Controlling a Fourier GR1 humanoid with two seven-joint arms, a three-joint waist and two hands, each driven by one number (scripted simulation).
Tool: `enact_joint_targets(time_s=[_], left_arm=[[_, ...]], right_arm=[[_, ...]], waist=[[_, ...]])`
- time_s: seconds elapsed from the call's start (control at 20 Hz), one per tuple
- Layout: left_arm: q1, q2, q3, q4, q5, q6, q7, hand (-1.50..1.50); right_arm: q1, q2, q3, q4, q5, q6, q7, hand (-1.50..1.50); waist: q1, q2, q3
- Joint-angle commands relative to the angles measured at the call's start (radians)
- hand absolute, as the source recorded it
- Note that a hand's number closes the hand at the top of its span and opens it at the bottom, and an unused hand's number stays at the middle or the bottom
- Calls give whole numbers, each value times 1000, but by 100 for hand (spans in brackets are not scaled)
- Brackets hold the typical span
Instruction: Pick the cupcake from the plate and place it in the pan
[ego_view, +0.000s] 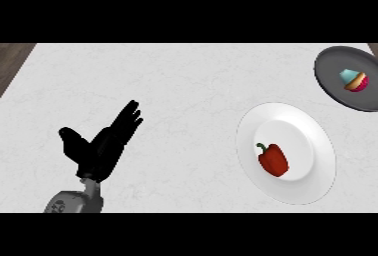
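One hand is showing, the left hand (101, 146), coming in from the lower edge at the view's left on its grey forearm (75, 200), which is being cut off by that edge. Its fingers (127, 116) are stretching out straight and pointing up and to the right, the thumb spreading away to the left, and they are holding nothing above the bare white table (177, 80). Well apart to the right, a white plate (314, 132) is carrying a red bell pepper (273, 160), its green stem pointing up-left. Farther off, at the upper right corner, the dark pan (332, 75) is being clipped by the view's right edge, and the cupcake (354, 80) is lying inside it, tipped on its side, its long axis running diagonally with the pale blue top pointing up-left; its finer details are hard to make out.
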Motion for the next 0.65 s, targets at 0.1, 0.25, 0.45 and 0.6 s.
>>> enact_joint_targets(time_s=[0.1, 0.25, 0.45, 0.6], left_arm=[[23, -32, -41, -5, -44, 28, -10, 0], [21, 7, 12, -5, 10, -26, -12, 0], [14, 26, 48, 38, 34, -60, -33, 0], [33, -1, 5, -9, -8, -21, -8, 0]], right_arm=[[72, -48, -7, 10, -23, 143, -60, -150], [101, -60, 6, 7, -26, 211, -83, -150], [146, -66, 12, 8, -29, 242, -120, -150], [151, -41, 26, -3, -34, 228, -141, -150]], waist=[[0, -4, 0], [-9, -10, -3], [-13, -9, -3], [-14, -13, -4]])
